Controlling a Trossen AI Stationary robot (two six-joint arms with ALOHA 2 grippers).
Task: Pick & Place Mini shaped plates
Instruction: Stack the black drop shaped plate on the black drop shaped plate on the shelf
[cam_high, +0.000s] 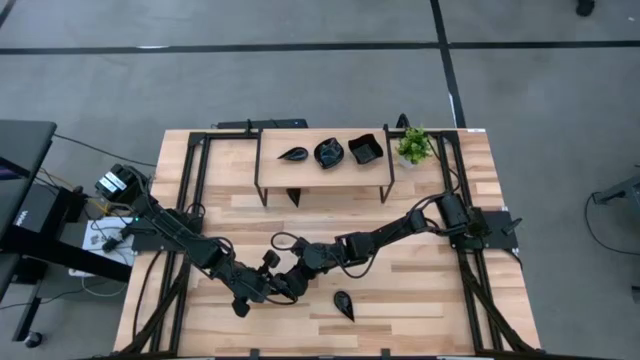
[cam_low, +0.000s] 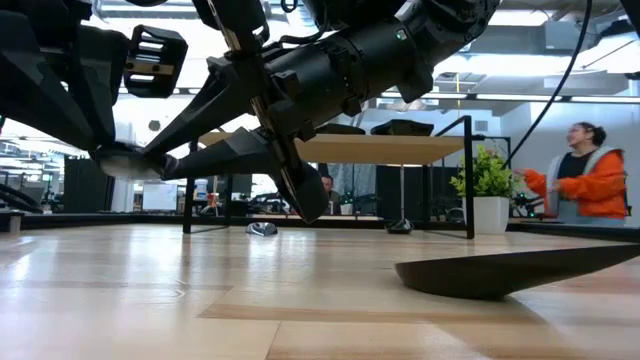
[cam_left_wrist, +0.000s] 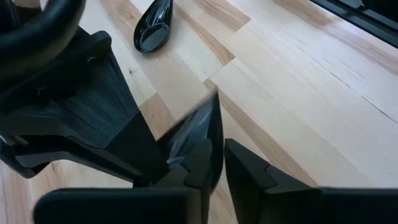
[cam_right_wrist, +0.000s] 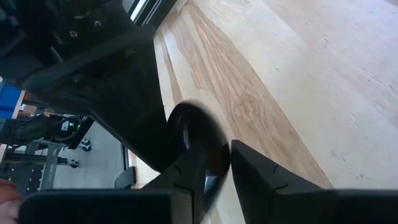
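- Pale wood worktop (cam_high: 420, 290), dark frame rails along both sides; nearly all of it bare.
- Low shelf (cam_high: 322, 168) on dark legs at the far edge, probably the drop-off: three mini plates on it already — teardrop plate (cam_high: 293, 155), scalloped plate (cam_high: 329, 153), square plate (cam_high: 365, 150).
- Green potted plant (cam_high: 414, 145) just beside the shelf's right end; not part of the job.
- Both arms angled in, meeting low over the front-middle of the worktop, hands tip to tip. Looked like a handover, judged from the pose.
- Left hand (cam_high: 283, 290): fingers near together on a thin glossy dark piece, apparently a held plate (cam_left_wrist: 198, 134) gripped by its edge. Grip looked light.
- Right hand (cam_right_wrist: 221, 165): fingers narrowly apart around the rim of the same held plate, round dark edge between the pads. Fully clamped or not — could not tell.
- Plate held clear of the wood between the two hands, presumably to re-grip for the reach to the shelf.
- Loose leaf plate (cam_high: 344, 305) on the worktop just right of the hands, untouched; likely next.
- Person in orange (cam_low: 588, 175) in the room behind, well away.
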